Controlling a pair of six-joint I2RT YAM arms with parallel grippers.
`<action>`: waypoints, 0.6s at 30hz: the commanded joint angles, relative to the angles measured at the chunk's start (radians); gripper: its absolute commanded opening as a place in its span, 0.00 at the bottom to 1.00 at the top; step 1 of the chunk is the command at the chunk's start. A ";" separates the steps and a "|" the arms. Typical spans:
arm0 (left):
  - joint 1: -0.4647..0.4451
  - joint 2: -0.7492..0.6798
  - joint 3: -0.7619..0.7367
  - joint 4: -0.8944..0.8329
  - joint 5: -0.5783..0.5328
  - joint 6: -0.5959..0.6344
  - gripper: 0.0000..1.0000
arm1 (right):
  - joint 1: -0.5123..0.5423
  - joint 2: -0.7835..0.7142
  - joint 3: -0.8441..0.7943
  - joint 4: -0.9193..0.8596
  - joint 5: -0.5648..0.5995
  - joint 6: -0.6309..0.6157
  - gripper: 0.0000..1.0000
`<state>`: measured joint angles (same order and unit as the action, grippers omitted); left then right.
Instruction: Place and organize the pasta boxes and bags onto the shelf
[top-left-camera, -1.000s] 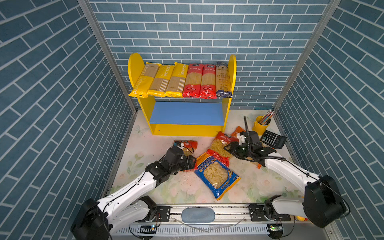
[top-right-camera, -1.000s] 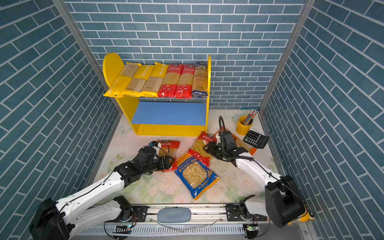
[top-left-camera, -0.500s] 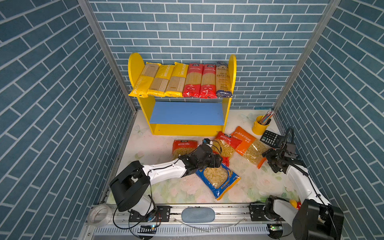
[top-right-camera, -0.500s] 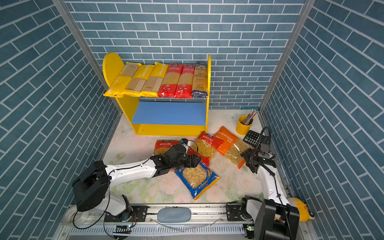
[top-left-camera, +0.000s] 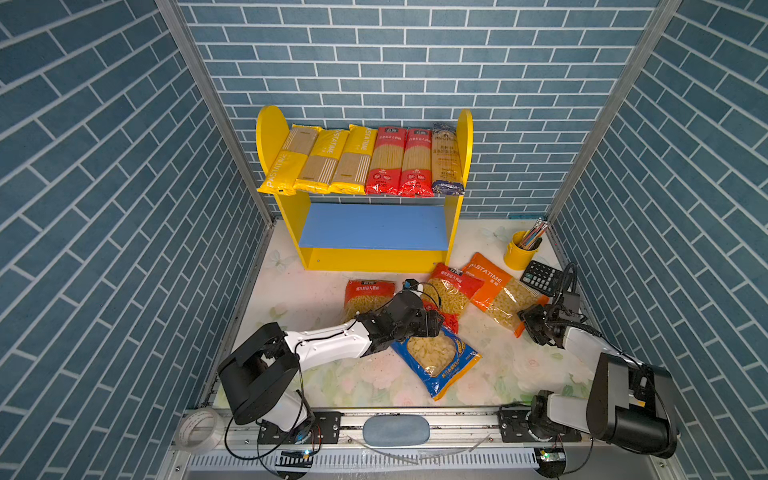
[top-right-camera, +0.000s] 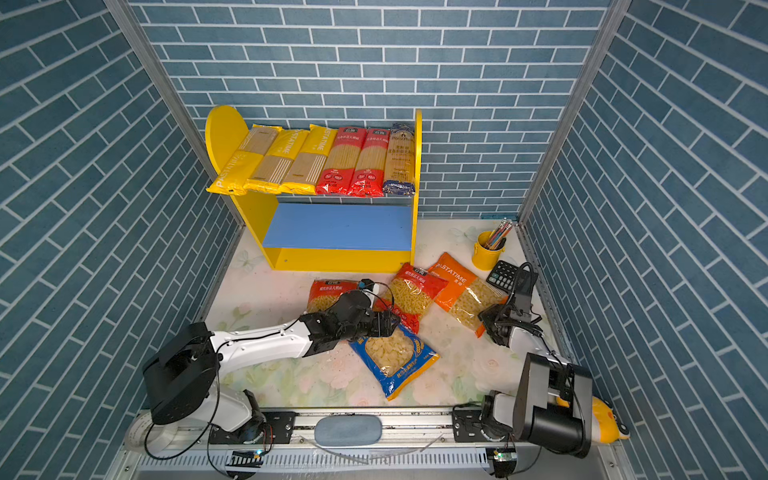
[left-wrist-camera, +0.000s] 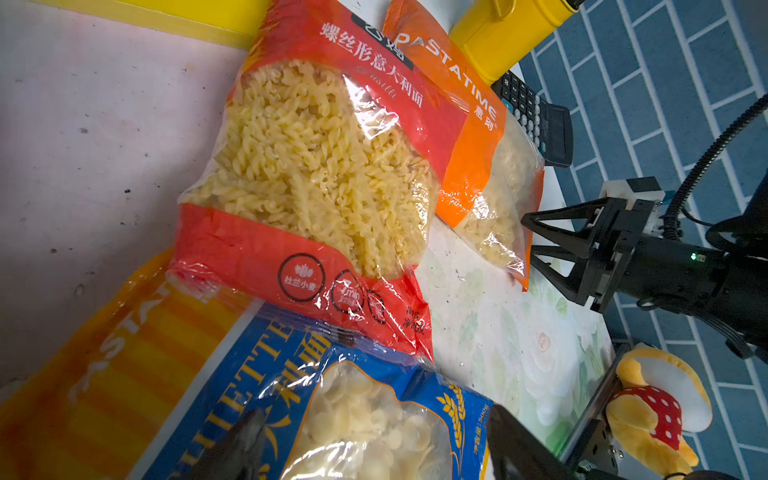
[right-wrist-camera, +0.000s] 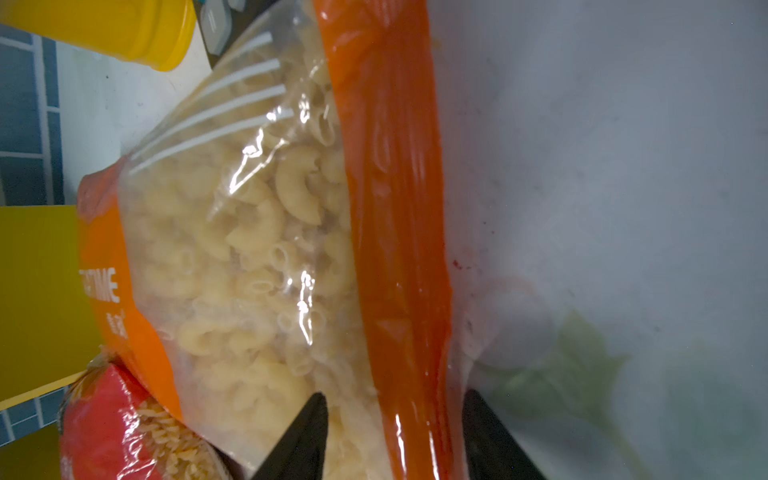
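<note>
Orange bag (top-left-camera: 498, 291) lies diagonally, near end between spread jaws of right gripper (left-wrist-camera: 527, 232); left gripper (left-wrist-camera: 374, 415) gapes over blue bag (top-left-camera: 436, 357).

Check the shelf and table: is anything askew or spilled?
Nothing spilled. On the shelf, the leftmost yellow spaghetti pack lies slanted, its front end angled out left, not parallel with the red packs.

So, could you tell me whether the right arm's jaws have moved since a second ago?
Yes: the right jaws swung rightward, from left of the yellow pencil cup to in front of the calculator, by the near end of the orange bag.
</note>
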<state>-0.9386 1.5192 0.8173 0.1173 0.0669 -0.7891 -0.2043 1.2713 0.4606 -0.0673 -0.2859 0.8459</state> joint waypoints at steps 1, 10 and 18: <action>0.021 -0.035 0.001 -0.041 -0.022 0.021 0.84 | -0.003 -0.019 -0.031 0.051 -0.041 0.020 0.49; 0.238 -0.241 -0.098 -0.206 -0.007 0.092 0.85 | 0.237 -0.258 0.156 -0.410 0.302 -0.052 0.70; 0.558 -0.506 -0.268 -0.401 -0.014 0.109 0.90 | 0.734 -0.143 0.304 -0.306 0.287 -0.009 0.70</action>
<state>-0.4503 1.0798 0.5888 -0.1497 0.0666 -0.7025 0.3813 1.0317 0.7197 -0.3912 -0.0029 0.8310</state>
